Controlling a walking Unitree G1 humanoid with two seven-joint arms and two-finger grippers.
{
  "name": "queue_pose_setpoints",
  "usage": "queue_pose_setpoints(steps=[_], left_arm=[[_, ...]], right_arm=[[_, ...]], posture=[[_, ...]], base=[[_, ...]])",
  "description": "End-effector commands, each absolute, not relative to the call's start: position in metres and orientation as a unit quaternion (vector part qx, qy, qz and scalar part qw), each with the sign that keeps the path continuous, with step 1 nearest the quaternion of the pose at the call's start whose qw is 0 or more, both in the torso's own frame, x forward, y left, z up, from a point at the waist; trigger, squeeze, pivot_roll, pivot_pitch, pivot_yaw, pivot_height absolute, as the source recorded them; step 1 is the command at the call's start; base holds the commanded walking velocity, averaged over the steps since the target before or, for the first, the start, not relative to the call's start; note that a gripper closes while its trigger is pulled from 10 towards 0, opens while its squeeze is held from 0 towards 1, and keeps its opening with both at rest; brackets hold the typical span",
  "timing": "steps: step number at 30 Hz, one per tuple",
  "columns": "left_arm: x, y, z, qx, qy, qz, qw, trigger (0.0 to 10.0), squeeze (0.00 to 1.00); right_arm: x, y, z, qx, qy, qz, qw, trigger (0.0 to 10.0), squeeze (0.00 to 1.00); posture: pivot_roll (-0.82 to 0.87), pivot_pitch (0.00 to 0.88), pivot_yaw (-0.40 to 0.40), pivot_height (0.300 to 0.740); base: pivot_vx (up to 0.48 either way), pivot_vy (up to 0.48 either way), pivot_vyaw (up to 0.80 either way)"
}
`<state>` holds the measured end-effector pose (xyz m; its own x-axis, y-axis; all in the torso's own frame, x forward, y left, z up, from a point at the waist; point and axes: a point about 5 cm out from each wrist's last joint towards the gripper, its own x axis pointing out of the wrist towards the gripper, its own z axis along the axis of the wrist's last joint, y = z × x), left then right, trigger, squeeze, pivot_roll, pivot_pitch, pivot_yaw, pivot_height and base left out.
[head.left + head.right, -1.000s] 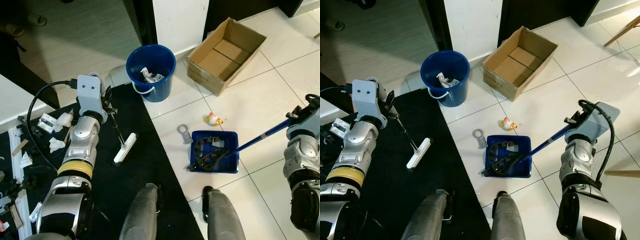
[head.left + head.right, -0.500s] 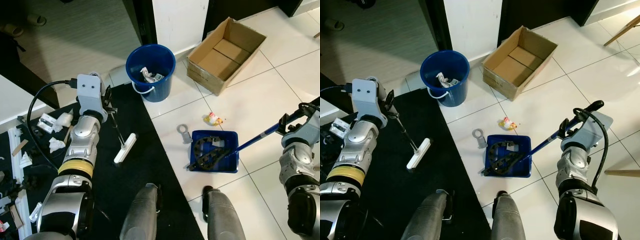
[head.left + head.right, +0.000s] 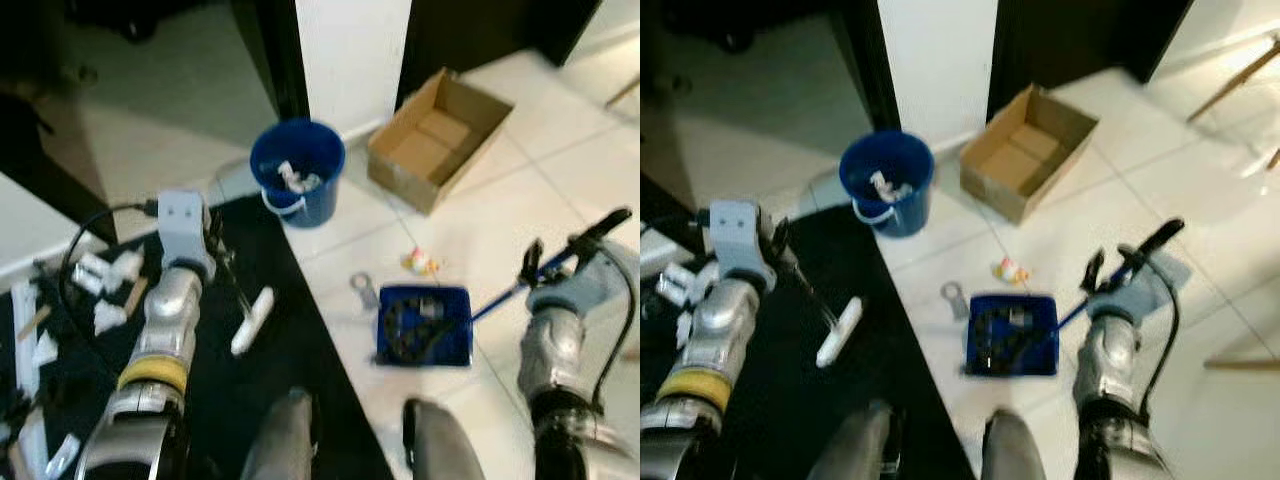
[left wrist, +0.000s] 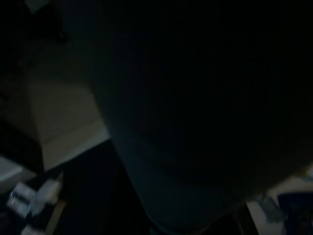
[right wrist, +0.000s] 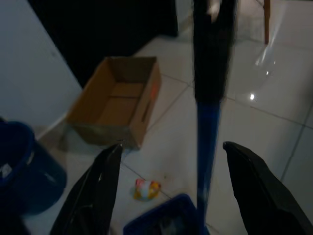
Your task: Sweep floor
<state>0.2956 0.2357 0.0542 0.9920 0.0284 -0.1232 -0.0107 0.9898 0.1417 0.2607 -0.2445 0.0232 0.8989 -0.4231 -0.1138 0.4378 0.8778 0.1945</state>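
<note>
Two tools in play: a blue plastic dustpan (image 3: 425,358) with a long blue handle (image 3: 500,298), and a small white-headed brush (image 3: 252,318) on a thin dark rod.

Dustpan: flat on the white tiled floor (image 3: 480,190), just beside the diagonal edge of the black mat (image 3: 300,380), loaded with dark tangled scraps. Handle slanting up from the pan towards the right gripper (image 3: 1110,278). In the right wrist view, both black fingers (image 5: 93,196) spread wide on either side of the handle, closed on nothing.

Brush: white head down on the black mat, rod leading up to the left gripper (image 3: 215,255). Too blurred and too dark to tell whether clamped.

Loose on the tiles beyond the pan: a small yellow-and-red scrap (image 3: 422,263) and a grey metal ring piece (image 3: 362,290). Further off, near the wall, a round blue bucket (image 3: 297,185) with rubbish inside and an open brown cardboard box (image 3: 435,140).

Likely handling: light, stiff plastic, smooth and probably slippery on the shaft. Best taken at the black grip at the top end, squarely, keeping the pan level to avoid spilling the scraps.
</note>
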Motion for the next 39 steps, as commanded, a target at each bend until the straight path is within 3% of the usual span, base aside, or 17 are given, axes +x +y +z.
queue_pose_setpoints(steps=[1, 5, 10, 12, 14, 16, 17, 20, 24, 28, 29, 32, 33, 35, 37, 38, 39], left_arm=[[0.281, 0.237, 0.034, 0.084, 0.095, 0.019, 0.992, 10.0, 0.00], [0.261, 0.242, 0.007, 0.070, 0.152, 0.055, 0.984, 10.0, 0.00], [0.253, 0.243, -0.002, 0.076, 0.177, 0.062, 0.979, 10.0, 0.00], [0.250, 0.249, -0.005, 0.123, 0.202, 0.064, 0.970, 10.0, 0.00], [0.250, 0.259, -0.006, 0.210, 0.237, 0.057, 0.947, 10.0, 0.00], [0.249, 0.275, -0.008, 0.305, 0.294, 0.057, 0.904, 10.0, 0.00], [0.249, 0.275, -0.008, 0.305, 0.294, 0.057, 0.904, 10.0, 0.00], [0.245, 0.304, -0.002, 0.373, 0.360, 0.063, 0.853, 10.0, 0.00], [0.239, 0.324, 0.004, 0.413, 0.390, 0.073, 0.820, 10.0, 0.00], [0.218, 0.350, 0.003, 0.452, 0.462, 0.058, 0.761, 10.0, 0.00], [0.210, 0.352, -0.001, 0.450, 0.500, 0.035, 0.739, 10.0, 0.00], [0.202, 0.351, -0.006, 0.438, 0.535, 0.010, 0.723, 10.0, 0.00], [0.193, 0.344, -0.015, 0.401, 0.567, 0.000, 0.720, 10.0, 0.00], [0.182, 0.327, -0.032, 0.320, 0.600, -0.011, 0.733, 10.0, 0.00], [0.182, 0.327, -0.032, 0.320, 0.600, -0.011, 0.733, 10.0, 0.00], [0.176, 0.302, -0.050, 0.233, 0.598, -0.014, 0.766, 10.0, 0.00], [0.176, 0.302, -0.050, 0.233, 0.598, -0.014, 0.766, 10.0, 0.00]], right_arm=[[0.252, -0.238, 0.014, 0.086, 0.052, -0.194, 0.976, 10.0, 0.00], [0.228, -0.234, -0.019, 0.036, 0.146, -0.157, 0.976, 10.0, 0.00], [0.221, -0.237, -0.028, 0.025, 0.185, -0.156, 0.970, 10.0, 0.00], [0.218, -0.241, -0.032, 0.012, 0.213, -0.158, 0.964, 10.0, 0.00], [0.218, -0.244, -0.035, 0.005, 0.232, -0.156, 0.960, 10.0, 0.00], [0.220, -0.245, -0.035, 0.000, 0.239, -0.154, 0.959, 10.0, 0.00], [0.220, -0.245, -0.035, 0.000, 0.239, -0.154, 0.959, 10.0, 0.00], [0.225, -0.244, -0.033, 0.002, 0.240, -0.150, 0.959, 10.0, 0.00], [0.229, -0.243, -0.032, 0.003, 0.240, -0.146, 0.960, 10.0, 0.00], [0.231, -0.243, -0.031, 0.005, 0.241, -0.145, 0.960, 10.0, 0.00], [0.231, -0.243, -0.031, 0.005, 0.242, -0.145, 0.959, 10.0, 0.00], [0.231, -0.242, -0.031, 0.006, 0.243, -0.143, 0.959, 10.0, 0.00], [0.231, -0.241, -0.032, 0.005, 0.247, -0.140, 0.959, 10.0, 0.00], [0.232, -0.239, -0.033, 0.004, 0.251, -0.137, 0.958, 10.0, 0.00], [0.232, -0.239, -0.033, 0.004, 0.251, -0.137, 0.958, 10.0, 0.00], [0.233, -0.236, -0.034, 0.003, 0.254, -0.132, 0.958, 10.0, 0.00], [0.233, -0.236, -0.034, 0.003, 0.254, -0.132, 0.958, 10.0, 0.00]], posture=[[-0.01, 0.014, 0.047, 0.740], [0.00, 0.000, 0.034, 0.740], [-0.01, 0.000, 0.024, 0.740], [0.00, 0.000, 0.022, 0.740], [0.01, 0.000, 0.020, 0.740], [0.02, 0.000, 0.017, 0.740], [0.02, 0.000, 0.017, 0.740], [0.03, 0.000, 0.019, 0.740], [0.03, 0.000, 0.019, 0.740], [0.04, 0.000, 0.017, 0.740], [0.05, 0.001, 0.014, 0.740], [0.06, 0.001, 0.013, 0.740], [0.06, 0.001, 0.014, 0.740], [0.06, 0.003, 0.011, 0.740], [0.06, 0.003, 0.011, 0.740], [0.06, 0.004, 0.009, 0.740], [0.06, 0.004, 0.009, 0.740]], base=[[0.000, 0.000, 0.00], [0.000, 0.000, 0.00], [0.000, 0.000, 0.00], [0.000, 0.000, 0.00], [0.000, 0.000, 0.00], [0.000, 0.000, 0.00], [0.000, 0.000, 0.00], [0.000, 0.000, 0.00], [0.000, 0.000, 0.00], [0.000, 0.000, 0.00], [0.000, 0.000, 0.00], [0.000, 0.000, 0.00], [0.000, 0.000, 0.00], [0.000, 0.000, 0.00], [0.000, 0.000, 0.00], [0.000, 0.000, 0.00], [0.000, 0.000, 0.00]])
